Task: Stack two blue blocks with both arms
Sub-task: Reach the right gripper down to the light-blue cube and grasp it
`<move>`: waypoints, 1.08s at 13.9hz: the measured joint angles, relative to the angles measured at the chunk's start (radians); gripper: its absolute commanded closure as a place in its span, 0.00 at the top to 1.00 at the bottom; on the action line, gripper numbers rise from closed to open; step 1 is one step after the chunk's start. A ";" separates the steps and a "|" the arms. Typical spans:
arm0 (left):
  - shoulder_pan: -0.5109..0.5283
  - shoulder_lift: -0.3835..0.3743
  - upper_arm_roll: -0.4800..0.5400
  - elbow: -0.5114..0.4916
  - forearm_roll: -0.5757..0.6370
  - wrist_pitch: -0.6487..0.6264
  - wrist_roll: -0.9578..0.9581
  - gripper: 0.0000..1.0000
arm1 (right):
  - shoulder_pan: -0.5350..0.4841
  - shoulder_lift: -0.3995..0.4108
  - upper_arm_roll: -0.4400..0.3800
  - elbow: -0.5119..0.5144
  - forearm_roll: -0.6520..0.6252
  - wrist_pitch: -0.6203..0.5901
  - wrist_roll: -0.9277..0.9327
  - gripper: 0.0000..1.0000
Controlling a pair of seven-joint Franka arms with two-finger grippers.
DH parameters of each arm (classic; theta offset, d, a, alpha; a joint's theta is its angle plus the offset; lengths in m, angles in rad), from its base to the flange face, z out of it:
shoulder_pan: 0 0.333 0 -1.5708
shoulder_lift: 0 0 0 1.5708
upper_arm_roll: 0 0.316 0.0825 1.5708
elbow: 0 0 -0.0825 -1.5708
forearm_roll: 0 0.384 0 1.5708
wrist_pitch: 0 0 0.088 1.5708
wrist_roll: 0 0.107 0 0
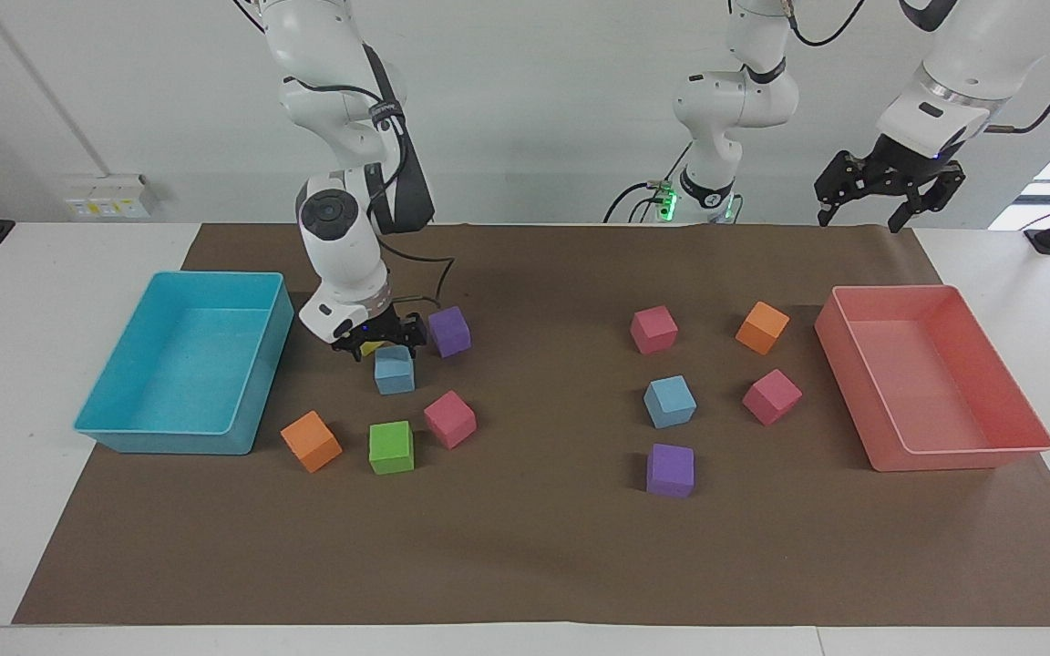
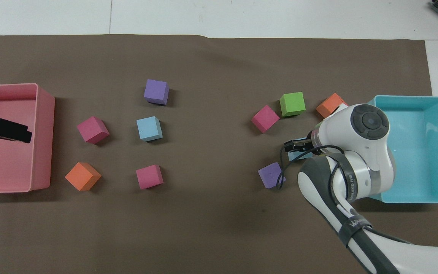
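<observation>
Blue blocks: one (image 1: 394,370) under the right gripper (image 1: 379,341), one (image 1: 669,401) toward the left arm's end.
Right jaws: spread wide, holding nothing.
Left gripper (image 1: 887,187): waits above the pink tray (image 1: 999,446), jaws spread, empty.

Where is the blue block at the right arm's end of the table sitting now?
In the facing view that blue block sits on the brown mat beside the cyan tray, directly under the right end effector, with the purple block nearer the robots and the green block farther away.

Eleven cubes (image 1: 670,401), two trays (image 1: 990,451), two arms (image 1: 343,237).
</observation>
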 measured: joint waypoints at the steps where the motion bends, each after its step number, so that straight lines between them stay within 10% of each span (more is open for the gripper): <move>1: 0.000 0.000 0.000 0.000 0.000 0.003 0.000 1.00 | 0.000 0.010 0.000 -0.012 0.000 0.027 0.000 1.00; 12: 0.000 0.000 0.000 -0.003 0.000 0.024 0.000 1.00 | 0.013 0.046 -0.001 -0.057 0.000 0.082 0.000 1.00; 15: 0.000 0.000 0.000 -0.003 0.000 0.030 0.000 1.00 | 0.013 0.047 -0.001 -0.061 0.001 0.082 0.004 0.28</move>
